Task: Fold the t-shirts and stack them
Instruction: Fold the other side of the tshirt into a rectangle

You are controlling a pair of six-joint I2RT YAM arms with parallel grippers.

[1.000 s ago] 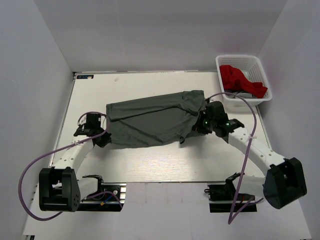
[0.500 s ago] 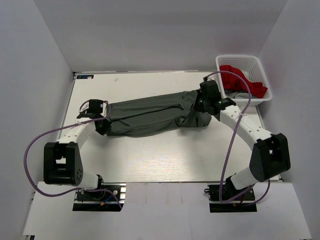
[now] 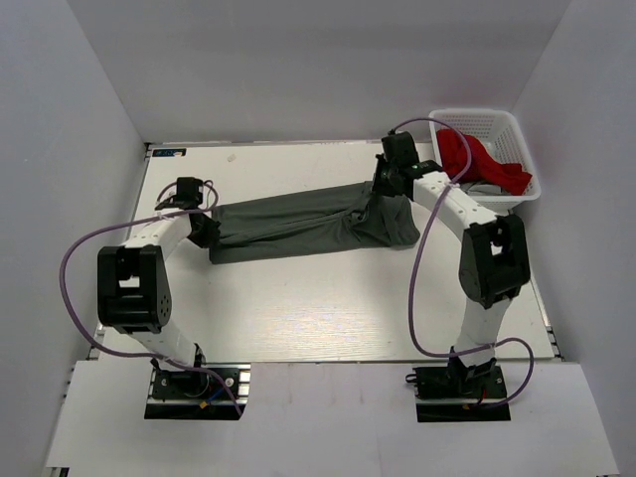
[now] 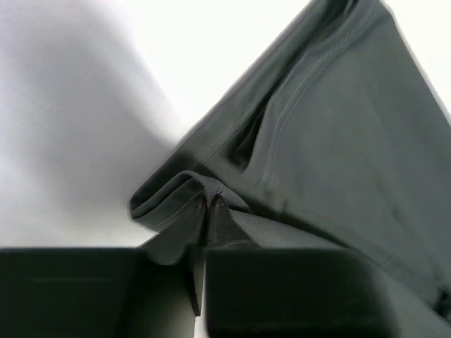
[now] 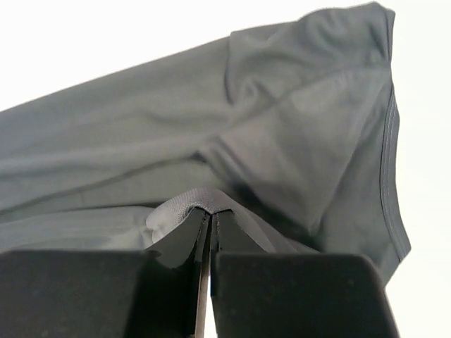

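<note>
The dark olive-grey t-shirt (image 3: pixel 298 221) lies stretched across the far half of the table between both arms, folded into a long narrow band. My left gripper (image 3: pixel 202 221) is shut on its left edge; the left wrist view shows a fold of the olive-grey t-shirt (image 4: pixel 310 120) pinched in the left gripper (image 4: pixel 208 203). My right gripper (image 3: pixel 374 191) is shut on the right end; in the right wrist view the cloth of the olive-grey t-shirt (image 5: pixel 296 134) wraps over the tips of the right gripper (image 5: pixel 210 211). A bright red t-shirt (image 3: pixel 475 159) lies in the basket.
A white lattice basket (image 3: pixel 517 127) stands at the far right corner, holding the red shirt over some grey cloth. The white table (image 3: pixel 328 308) has side walls close on the left, right and back.
Both arms have swung away from me toward the back of the table, carrying the olive-grey shirt with them. The shirt has narrowed from a broad draped sheet into a thin folded band.
</note>
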